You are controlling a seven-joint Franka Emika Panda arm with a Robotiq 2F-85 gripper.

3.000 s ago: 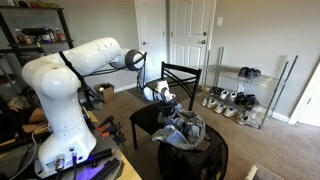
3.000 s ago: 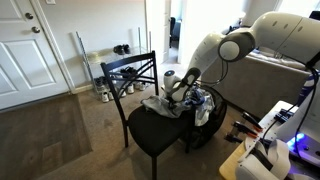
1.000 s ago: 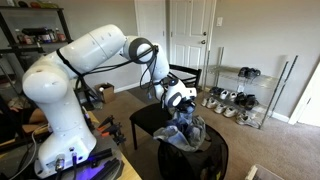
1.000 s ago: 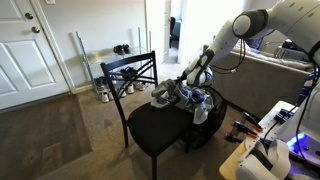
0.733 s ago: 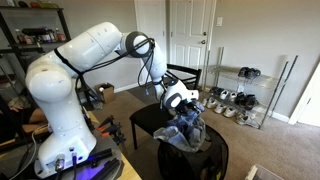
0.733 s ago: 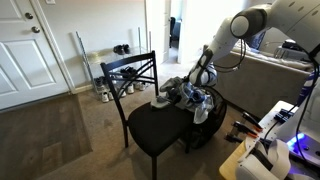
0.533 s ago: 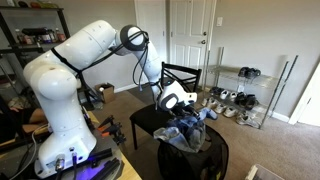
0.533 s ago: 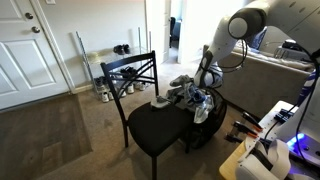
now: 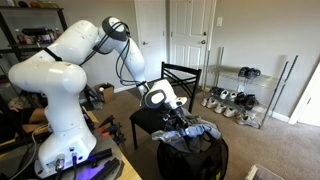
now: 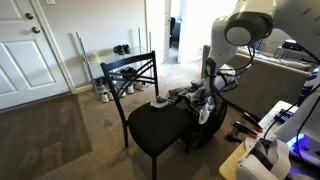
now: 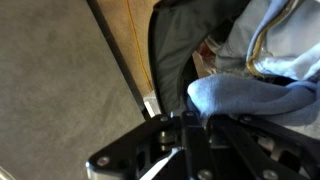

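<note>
Pale blue cloth (image 11: 250, 95) is bunching in soft rounded folds right at the jaws, which are pressing together on a fold of it. Grey fabric and a tan-edged piece are lying tangled just behind that fold. In an exterior view the whole bundle (image 9: 195, 131) is showing as limp, crumpled fabric in blue and grey. It is sagging off the side edge of the chair (image 10: 150, 127), over the black bag (image 10: 206, 132). The chair is looking hard and dark, with a thin black frame, crossed bars in its back and a flat matte seat. The bag is soft-sided and rounded, standing just beside the chair seat with its rim directly under the cloth. The glossy white arm (image 9: 75, 55) is arching over from beside the chair, its wrist covering part of the seat edge. Beige short-pile carpet (image 11: 55, 70) is lying under the chair. A wire shoe rack (image 9: 242, 96) loaded with shoes is standing well behind the chair by the wall, near white panelled doors (image 9: 190, 40).
</note>
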